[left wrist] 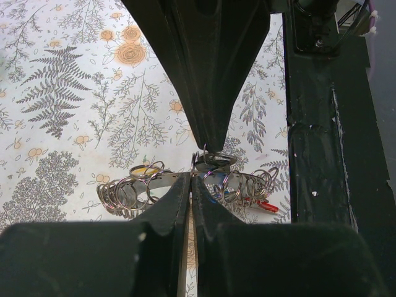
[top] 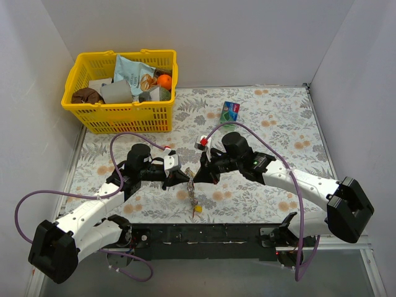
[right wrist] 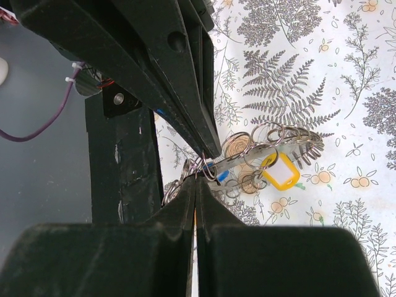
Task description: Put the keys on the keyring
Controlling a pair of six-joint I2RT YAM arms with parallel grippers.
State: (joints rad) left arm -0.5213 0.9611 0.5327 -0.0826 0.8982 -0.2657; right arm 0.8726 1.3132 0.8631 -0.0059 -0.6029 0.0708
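My two grippers meet tip to tip near the table's front edge. The keyring (top: 193, 193) hangs between them as a flat silvery band strung with several small split rings (left wrist: 133, 189). My left gripper (left wrist: 190, 177) is shut on the band's middle (left wrist: 161, 180). My right gripper (right wrist: 197, 179) is shut too, its tips pinching a small split ring (left wrist: 215, 159) at the band. The keys' tags show on the band: a yellow one (right wrist: 279, 171), a blue one (right wrist: 221, 176) and a red one (left wrist: 266, 205). The yellow tag (top: 198, 209) dangles lowest. No metal key blades can be made out.
A yellow basket (top: 124, 117) full of packets and an orange stands at the back left. A small blue-green packet (top: 231, 111) lies on the flowered cloth behind the grippers. The black base rail (top: 204, 234) runs along the near edge, close under the keyring.
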